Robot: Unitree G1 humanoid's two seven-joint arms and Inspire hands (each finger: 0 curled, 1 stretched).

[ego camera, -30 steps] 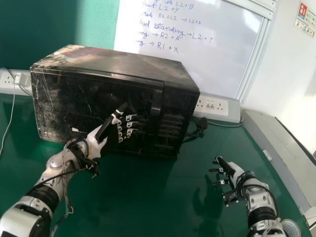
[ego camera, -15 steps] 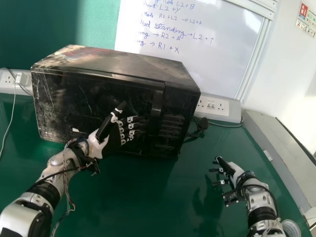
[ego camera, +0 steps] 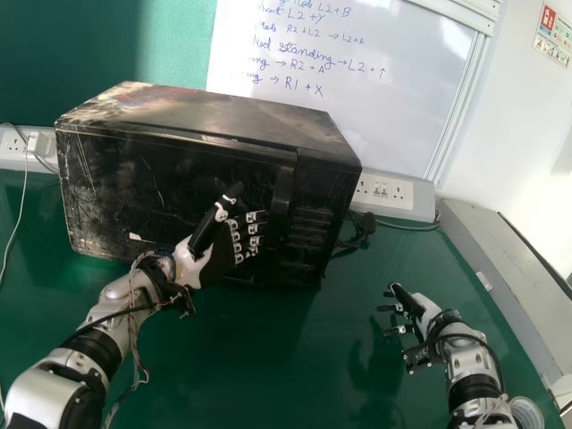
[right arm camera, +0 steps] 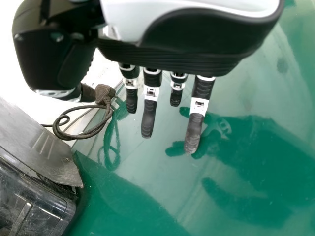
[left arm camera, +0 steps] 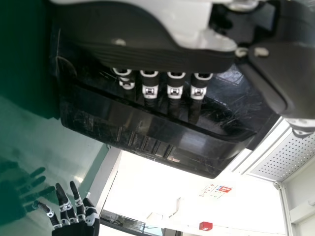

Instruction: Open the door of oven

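Observation:
The black oven (ego camera: 134, 179) stands at the back left of the green table, its door closed and a vertical handle (ego camera: 282, 192) right of the door's middle. My left hand (ego camera: 204, 254) is in front of the door, just left of the handle, fingers straight and pointing toward it. In the left wrist view the fingers of my left hand (left arm camera: 149, 91) extend toward the long dark handle (left arm camera: 147, 120); whether they touch it I cannot tell. My right hand (ego camera: 420, 313) rests open over the table at the right, and its fingers (right arm camera: 148, 115) hang relaxed in the right wrist view.
A black cable with a plug (ego camera: 366, 223) lies right of the oven near a socket strip (ego camera: 393, 191). A grey ledge (ego camera: 500, 277) runs along the table's right side, and a whiteboard (ego camera: 349, 89) is behind. A tape roll (ego camera: 527, 413) sits by the right forearm.
My left hand has moved right along the oven's front, closer to the handle. The right hand and the oven have stayed where they were.

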